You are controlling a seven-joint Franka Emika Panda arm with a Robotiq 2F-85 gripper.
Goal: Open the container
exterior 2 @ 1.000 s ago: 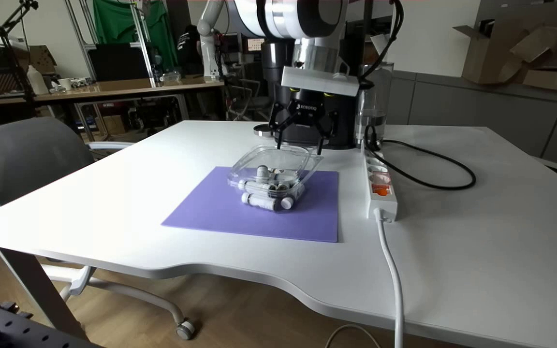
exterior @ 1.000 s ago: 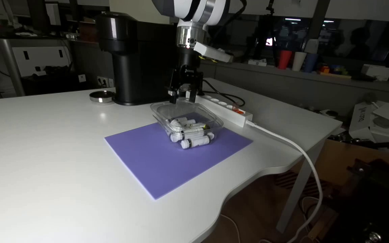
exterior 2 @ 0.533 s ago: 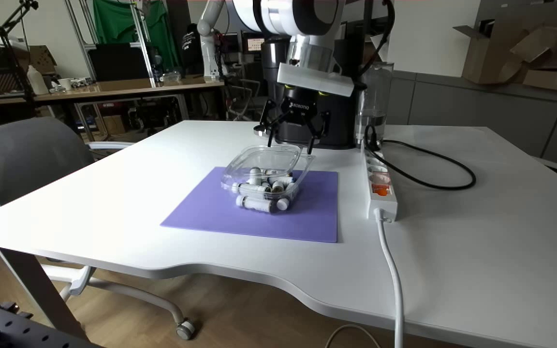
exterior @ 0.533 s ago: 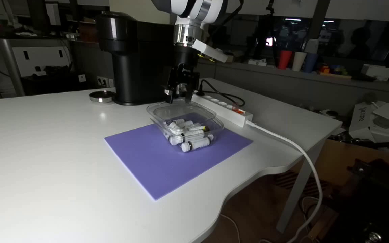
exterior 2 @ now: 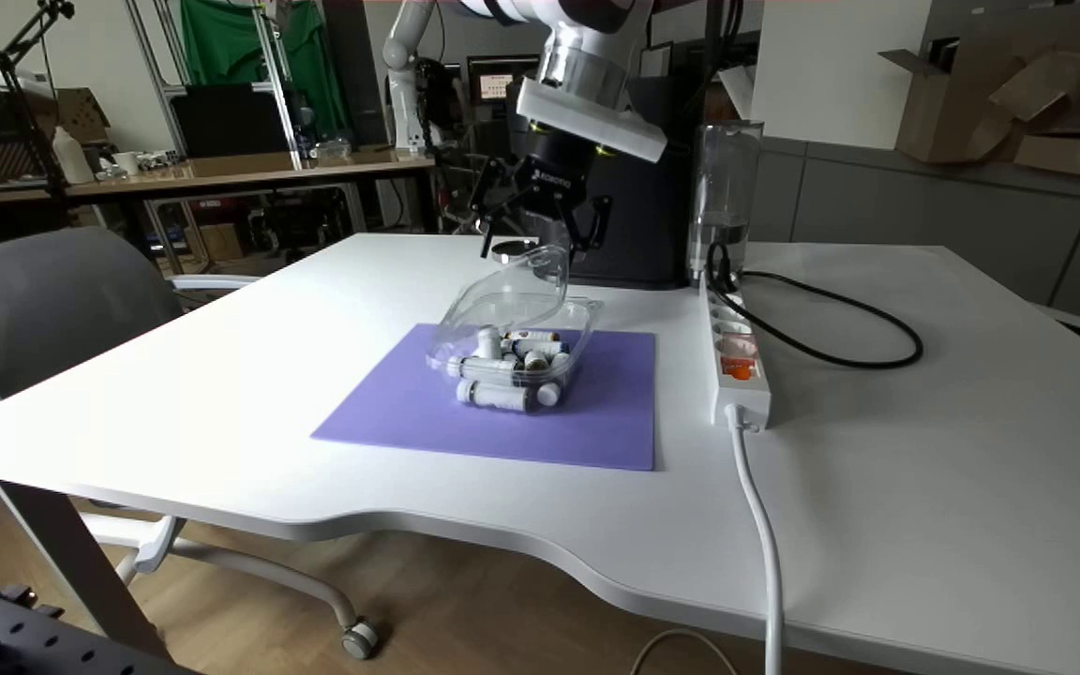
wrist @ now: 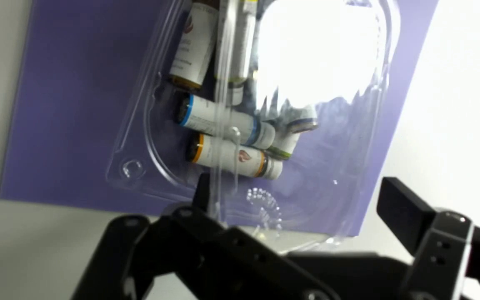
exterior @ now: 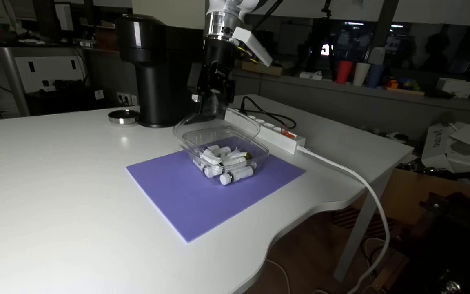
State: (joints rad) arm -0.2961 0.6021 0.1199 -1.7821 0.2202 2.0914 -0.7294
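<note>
The clear lid [exterior: 217, 122] has just tilted up between spread, unclenched fingers [wrist: 406, 214]; the container [exterior 2: 583, 328] below them seems partly opened.

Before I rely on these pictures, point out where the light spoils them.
Wrist view: blown-out glare over the clear container partly hides the bottles. In an exterior view: dim background, the dark hand half merging with the coffee machine, the white table washing out.

Wrist-view glare blots out part of the clear container [wrist: 321, 62], while in an exterior view the table [exterior: 88, 179] shines amid gloom.
</note>
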